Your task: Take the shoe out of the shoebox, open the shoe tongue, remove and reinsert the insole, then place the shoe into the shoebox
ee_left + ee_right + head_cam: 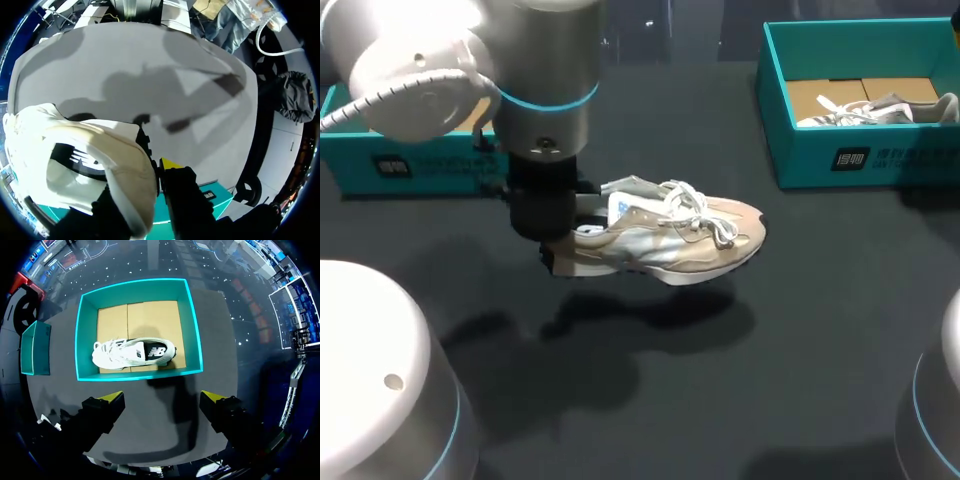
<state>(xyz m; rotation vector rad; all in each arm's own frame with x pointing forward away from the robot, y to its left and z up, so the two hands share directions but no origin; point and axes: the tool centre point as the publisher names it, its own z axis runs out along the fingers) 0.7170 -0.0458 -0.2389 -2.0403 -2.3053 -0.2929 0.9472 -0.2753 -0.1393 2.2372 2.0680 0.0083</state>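
Head view shows you the shoe [670, 235] held off the table [800, 330], heel clamped in the left gripper [563, 240], toe pointing toward the right arm's side. The right gripper [162, 402] hangs wide open and empty over the box [192, 325], where a second shoe [132, 354] lies. One left finger is hidden behind the heel.

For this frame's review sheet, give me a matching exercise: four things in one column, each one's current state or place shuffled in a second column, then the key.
Column one:
1. beige shoe
2. white shoe
3. left tool
4. right tool

Column two:
A. open, above the teal shoebox
B. lying inside that shoebox
C. held clear of the table
D. shut on a shoe's heel

Pairs: 1-C, 2-B, 3-D, 4-A.
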